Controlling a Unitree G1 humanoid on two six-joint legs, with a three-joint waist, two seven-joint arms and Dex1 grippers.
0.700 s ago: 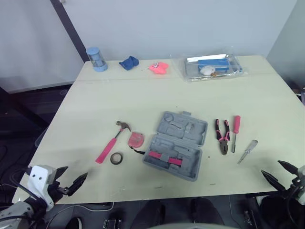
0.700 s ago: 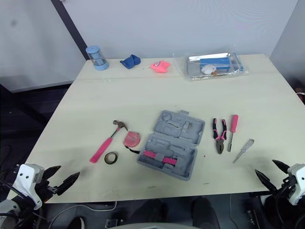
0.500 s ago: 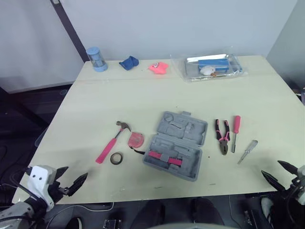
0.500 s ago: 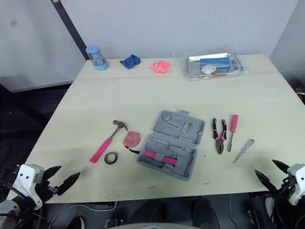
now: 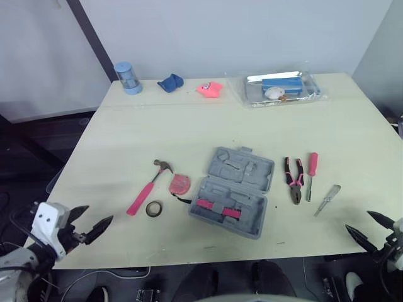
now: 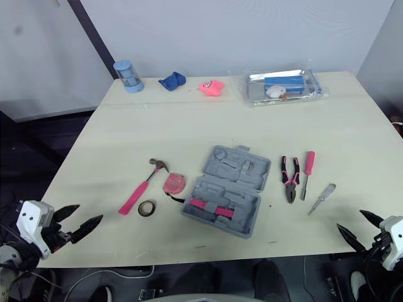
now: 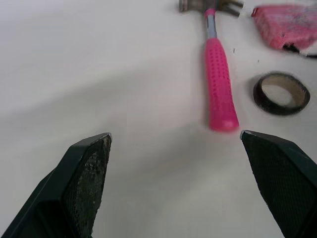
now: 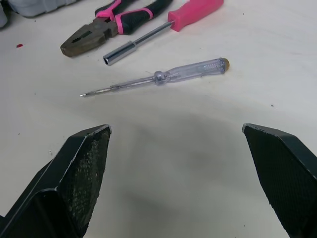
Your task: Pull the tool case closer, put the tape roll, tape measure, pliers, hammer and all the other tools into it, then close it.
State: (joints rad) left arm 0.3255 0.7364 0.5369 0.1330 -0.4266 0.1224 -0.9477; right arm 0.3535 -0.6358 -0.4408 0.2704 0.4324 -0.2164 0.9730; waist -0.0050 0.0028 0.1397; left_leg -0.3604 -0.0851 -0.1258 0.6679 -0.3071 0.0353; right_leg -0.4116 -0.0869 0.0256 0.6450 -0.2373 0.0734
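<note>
We see the grey tool case (image 5: 234, 192) open — hammer (image 5: 148, 185), tape measure (image 5: 179, 184), tape roll (image 5: 153, 208) on its left, pliers (image 5: 293, 178), screwdrivers (image 5: 311, 167) on its right.

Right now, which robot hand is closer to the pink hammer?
Left. The left gripper is just short of the handle end of the hammer. The right gripper is on the far side of the tool case, by the clear screwdriver.

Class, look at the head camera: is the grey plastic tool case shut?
No, the grey plastic tool case lies open, both moulded halves facing up.
</note>
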